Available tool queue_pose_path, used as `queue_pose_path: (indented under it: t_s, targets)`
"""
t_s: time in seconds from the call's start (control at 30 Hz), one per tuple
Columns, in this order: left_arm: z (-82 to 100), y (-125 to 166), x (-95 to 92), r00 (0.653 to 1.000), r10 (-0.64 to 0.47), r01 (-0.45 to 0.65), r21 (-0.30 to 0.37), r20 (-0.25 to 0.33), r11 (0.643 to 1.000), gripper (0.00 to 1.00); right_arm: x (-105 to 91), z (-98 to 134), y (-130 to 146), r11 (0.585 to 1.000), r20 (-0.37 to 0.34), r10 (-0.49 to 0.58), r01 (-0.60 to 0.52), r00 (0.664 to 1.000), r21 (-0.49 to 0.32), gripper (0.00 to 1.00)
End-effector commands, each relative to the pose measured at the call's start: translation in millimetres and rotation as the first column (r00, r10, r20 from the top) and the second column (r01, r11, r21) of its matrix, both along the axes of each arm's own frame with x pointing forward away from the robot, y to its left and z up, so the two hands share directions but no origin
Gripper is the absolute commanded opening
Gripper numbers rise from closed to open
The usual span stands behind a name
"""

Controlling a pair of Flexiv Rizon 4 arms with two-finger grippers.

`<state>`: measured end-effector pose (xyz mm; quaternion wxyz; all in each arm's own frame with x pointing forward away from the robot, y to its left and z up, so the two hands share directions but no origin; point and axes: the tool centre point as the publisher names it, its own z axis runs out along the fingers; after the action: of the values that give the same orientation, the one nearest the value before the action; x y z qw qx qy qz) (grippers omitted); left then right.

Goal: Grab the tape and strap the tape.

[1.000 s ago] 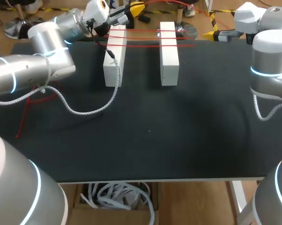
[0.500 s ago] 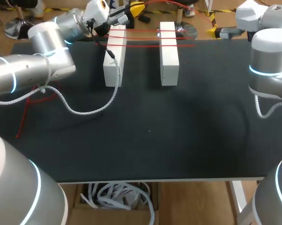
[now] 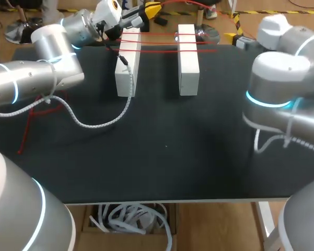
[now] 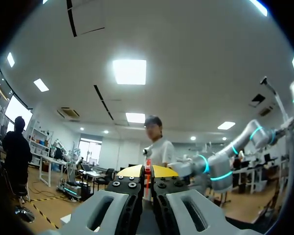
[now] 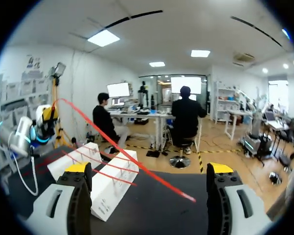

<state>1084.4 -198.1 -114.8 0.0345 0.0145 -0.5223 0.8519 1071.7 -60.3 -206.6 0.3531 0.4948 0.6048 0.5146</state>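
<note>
Swinging in now, the right arm (image 3: 277, 83): its rounded silver-grey elbow joint with the glowing blue ring has come from the edge to over the right side of the matte black desk (image 3: 167, 157), while the left arm (image 3: 36, 83) hasn't budged. That left arm, smooth metal tube and ringed joints, stretches to the far left corner, and a grey braided cable (image 3: 102, 123) sags from it in a loose curve onto the desk.

At the far side stand two long white rectangular blocks, flat-faced and square-edged, side by side with a gap between: the left block (image 3: 126, 73) and the right block (image 3: 188, 68). The thin red tape (image 3: 162, 35) runs taut across both tops in several straight, narrow lines.

And the left claw (image 4: 147, 171) is pinched tight, yellow tips together with a strip of that red tape between them, just past the left block's far end. The right claw (image 5: 149, 169) hangs with its fingers spread wide, gripping nothing; a red strand slants across ahead of it, clear of both fingers.
</note>
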Motion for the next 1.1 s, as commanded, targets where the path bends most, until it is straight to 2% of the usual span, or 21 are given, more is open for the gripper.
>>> queue_pose_path:
  t_s: [0.03, 0.2, 0.33, 0.4, 0.43, 0.93, 1.0, 1.03, 1.07, 1.1]
  targets:
    - [-1.7, -0.1, 1.9, 1.0, -0.005, 0.005, -0.004, 0.003, 1.0, 0.0, -10.8, -6.6, -0.1, 0.816, -0.067, -0.337, 0.327, 0.939, 0.476, 1.0]
    - [-1.7, -0.1, 1.9, 1.0, -0.005, 0.005, -0.004, 0.003, 1.0, 0.0, -14.6, -1.4, -3.6, 0.652, -0.098, -0.397, 0.356, 0.913, 0.67, 1.0]
    - [-1.7, -0.1, 1.9, 1.0, -0.005, 0.005, -0.004, 0.003, 1.0, 0.0, -21.0, 9.3, 2.6, 0.613, -0.081, -0.385, 0.32, 0.919, 0.722, 1.0]
    - [-1.7, -0.1, 1.9, 1.0, -0.005, 0.005, -0.004, 0.003, 1.0, 0.0, -19.7, 11.9, 3.1, 0.611, -0.079, -0.38, 0.314, 0.922, 0.727, 1.0]
    - [-1.7, -0.1, 1.9, 1.0, -0.005, 0.005, -0.004, 0.003, 1.0, 0.0, -20.4, 14.0, 4.6, 0.642, -0.052, -0.357, 0.285, 0.933, 0.712, 1.0]
    - [-1.7, -0.1, 1.9, 1.0, -0.005, 0.005, -0.004, 0.003, 1.0, 0.0, -20.4, 14.0, 4.6, 0.642, -0.052, -0.357, 0.285, 0.933, 0.712, 1.0]
    - [-1.7, -0.1, 1.9, 1.0, -0.005, 0.005, -0.004, 0.003, 1.0, 0.0, -17.7, 24.9, 13.7, 0.454, -0.124, -0.409, 0.32, 0.904, 0.832, 1.0]
    - [-1.7, -0.1, 1.9, 1.0, -0.005, 0.005, -0.004, 0.003, 1.0, 0.0, -18.1, 30.0, 16.2, 0.37, -0.156, -0.43, 0.332, 0.889, 0.868, 1.0]
    - [-1.7, -0.1, 1.9, 1.0, -0.005, 0.005, -0.004, 0.003, 1.0, 0.0, -17.4, 34.3, 15.7, 0.329, -0.172, -0.445, 0.339, 0.879, 0.882, 1.0]
    - [-1.7, -0.1, 1.9, 1.0, -0.005, 0.005, -0.004, 0.003, 1.0, 0.0, -15.8, 37.8, 13.9, 0.267, -0.19, -0.475, 0.347, 0.859, 0.899, 1.0]
